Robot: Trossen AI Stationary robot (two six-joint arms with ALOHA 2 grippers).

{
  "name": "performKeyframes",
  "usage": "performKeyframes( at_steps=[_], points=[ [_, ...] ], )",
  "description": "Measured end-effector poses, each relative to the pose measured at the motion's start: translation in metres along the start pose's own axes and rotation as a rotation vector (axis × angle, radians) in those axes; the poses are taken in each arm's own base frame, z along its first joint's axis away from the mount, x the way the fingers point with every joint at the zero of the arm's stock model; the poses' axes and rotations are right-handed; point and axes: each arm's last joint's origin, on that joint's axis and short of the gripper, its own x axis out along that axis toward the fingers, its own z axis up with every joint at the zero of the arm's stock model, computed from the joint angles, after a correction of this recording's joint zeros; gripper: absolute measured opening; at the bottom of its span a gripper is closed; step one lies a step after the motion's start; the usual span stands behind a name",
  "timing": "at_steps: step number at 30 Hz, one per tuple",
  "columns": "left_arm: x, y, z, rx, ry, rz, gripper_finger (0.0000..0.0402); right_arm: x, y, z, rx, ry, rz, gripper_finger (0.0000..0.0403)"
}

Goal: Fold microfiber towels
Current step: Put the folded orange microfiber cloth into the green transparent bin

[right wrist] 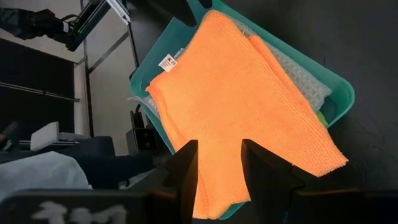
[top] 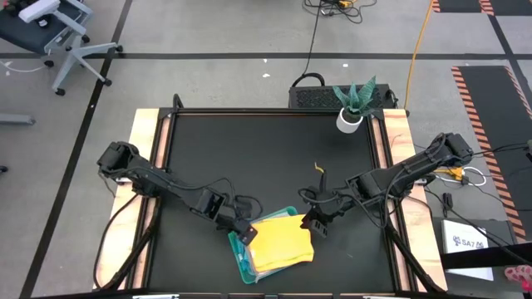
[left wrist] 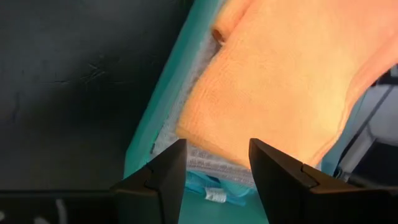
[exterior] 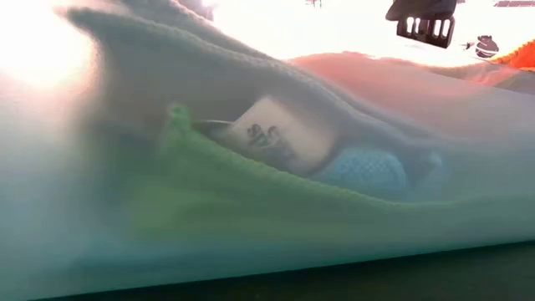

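The yellow-orange towel (top: 281, 242) lies folded on top of a stack in the teal tray (top: 239, 259), near the front edge of the black table (top: 266, 158), slightly right of its middle. Its far-right corner hangs over the tray's rim. Under it sits a pale grey-white towel (left wrist: 205, 155), and a turquoise towel (left wrist: 202, 183) with a white label shows beneath that at the tray's left end. From table height, a lime green towel (exterior: 251, 209) and a blue one (exterior: 359, 171) show in the pile, pressed close to the lens.

My left gripper (top: 246, 233) hovers at the tray's left end, just above the orange towel's edge; its jaws stand apart and hold nothing. My right gripper (top: 316, 223) hangs at the tray's right end over the overhanging corner, its jaws likewise apart with the orange cloth showing between the fingers (right wrist: 186, 165), not clamped.

A potted plant (top: 355, 104) in a white pot stands at the table's far-right corner. An office chair (top: 58, 33) sits on the floor beyond the far-left corner, and cables (top: 332, 10) trail across the floor behind the table.
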Motion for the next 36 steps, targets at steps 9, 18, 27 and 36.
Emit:
performKeyframes(
  at_steps=[9, 18, 27, 36],
  points=[
    [0.014, 0.002, -0.001, -0.124, 0.0, 0.034, 0.0175, 0.0, 0.0, 0.0, -0.02, 0.003, 0.003, 0.0116],
    [0.024, -0.003, 0.001, -0.112, -0.034, -0.007, 0.0175, 0.0, 0.0, -0.001, -0.029, 0.011, -0.002, 0.0116],
    [0.02, -0.003, 0.001, -0.1, -0.056, -0.004, 0.0174, 0.0, 0.0, -0.001, -0.03, 0.011, -0.002, 0.0116],
    [0.02, -0.002, -0.003, -0.093, -0.063, 0.016, 0.0168, 0.0, 0.0, -0.001, -0.03, 0.011, -0.002, 0.0116]
  ],
)
